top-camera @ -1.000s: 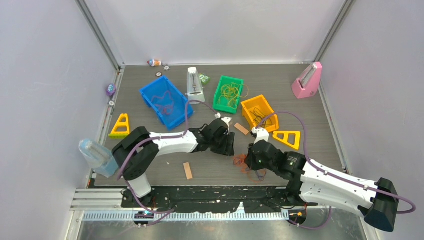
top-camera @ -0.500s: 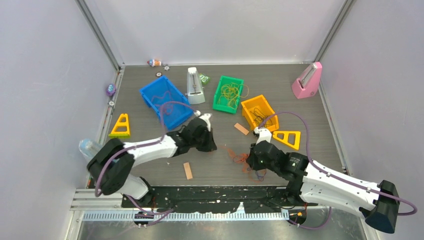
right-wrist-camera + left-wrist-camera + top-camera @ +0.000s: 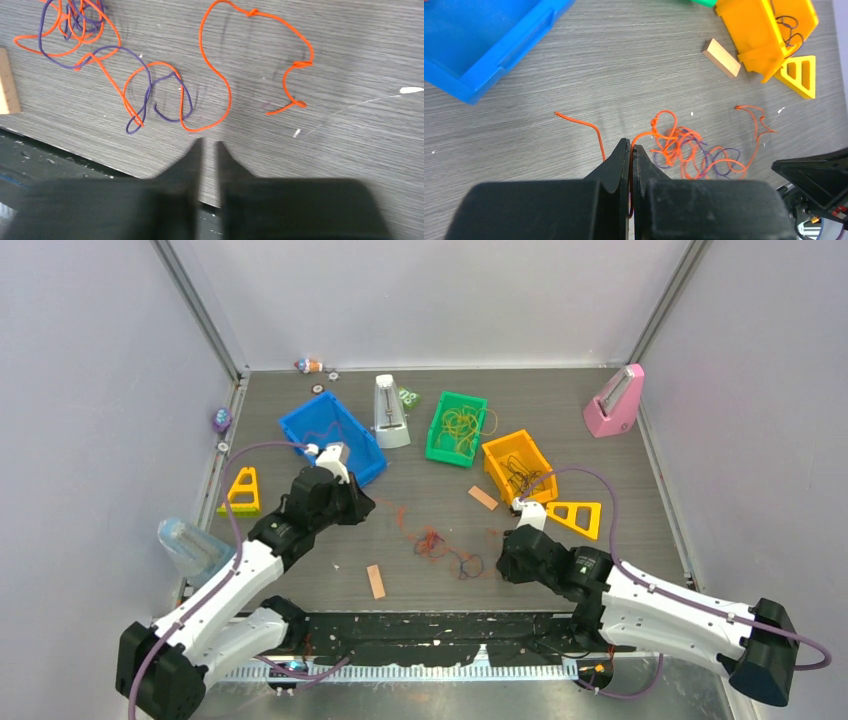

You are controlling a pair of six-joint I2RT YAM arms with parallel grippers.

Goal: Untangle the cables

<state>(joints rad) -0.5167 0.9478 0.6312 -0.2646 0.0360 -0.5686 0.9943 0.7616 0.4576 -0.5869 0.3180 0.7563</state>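
The cables (image 3: 437,543) lie as a loose orange and dark purple tangle on the table between the arms. My left gripper (image 3: 360,508) is near the blue bin, shut on one orange strand (image 3: 644,135) that runs from its jaws (image 3: 630,147) to the tangle (image 3: 679,147). My right gripper (image 3: 503,562) is just right of the tangle, low over the table. In the right wrist view its jaws (image 3: 207,143) stand a narrow gap apart with nothing between them. An orange loop (image 3: 227,97) and a purple strand (image 3: 148,82) lie just ahead.
A blue bin (image 3: 300,432), a green bin (image 3: 438,445) with yellow cables and an orange bin (image 3: 496,448) with dark cables stand at the back. Wooden strips (image 3: 375,581) (image 3: 483,498), yellow triangles (image 3: 242,492) (image 3: 575,517), two metronomes (image 3: 390,412) (image 3: 615,402) and a bottle (image 3: 190,550) lie around.
My left gripper moved left and back toward the blue bin, pulling an orange strand. The tangle slid left, away from my right gripper, and spread out. The right arm barely moved.
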